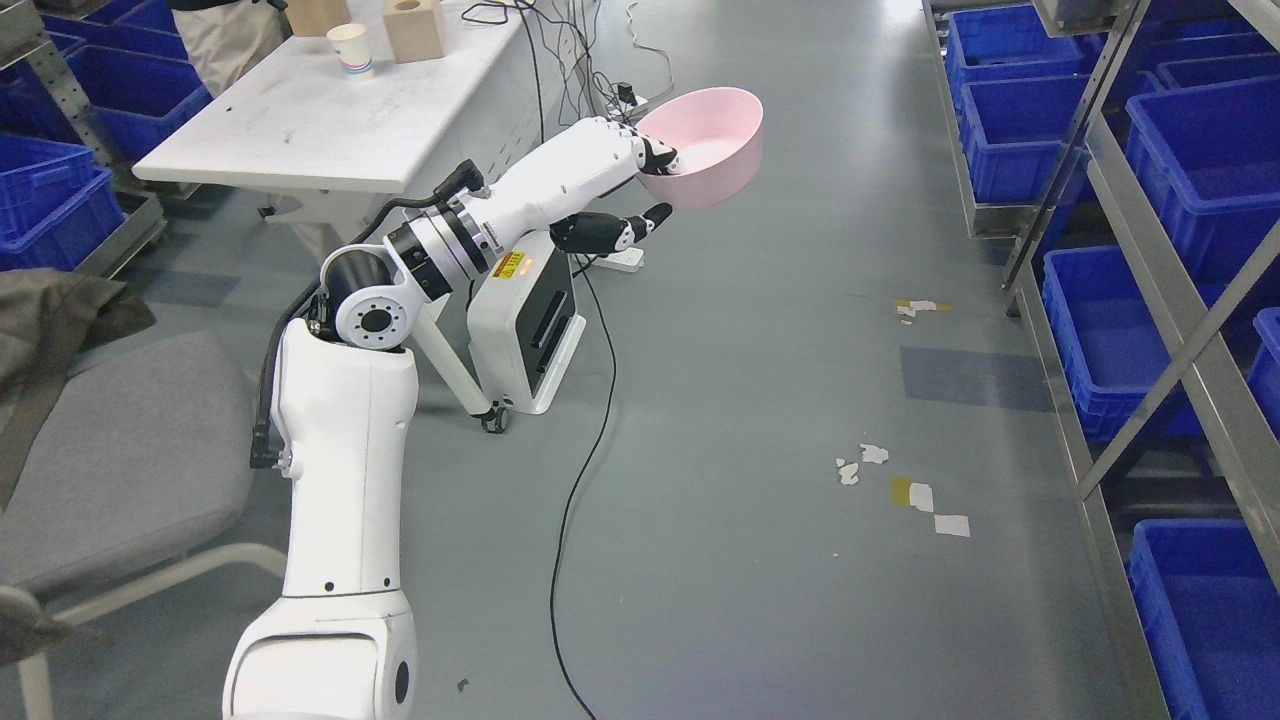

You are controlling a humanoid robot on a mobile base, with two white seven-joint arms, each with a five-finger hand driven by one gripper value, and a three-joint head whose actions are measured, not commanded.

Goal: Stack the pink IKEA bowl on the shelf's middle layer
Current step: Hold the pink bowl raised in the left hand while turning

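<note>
My left arm rises from the lower left and reaches toward the upper middle. Its hand point(640, 180) is shut on the near rim of a pink bowl point(712, 145), fingers hooked over the edge and thumb below. The bowl hangs in the air above the grey floor, tilted with its opening facing up and toward me. A metal shelf rack point(1150, 250) with blue bins runs along the right side, well apart from the bowl. My right arm does not show.
A white table point(330, 120) at upper left carries a paper cup point(351, 49) and wooden blocks point(413, 30). A white box on wheels point(525, 330) and a black cable point(585, 460) lie below the arm. A grey chair point(120, 470) sits at left. A person stands behind the table.
</note>
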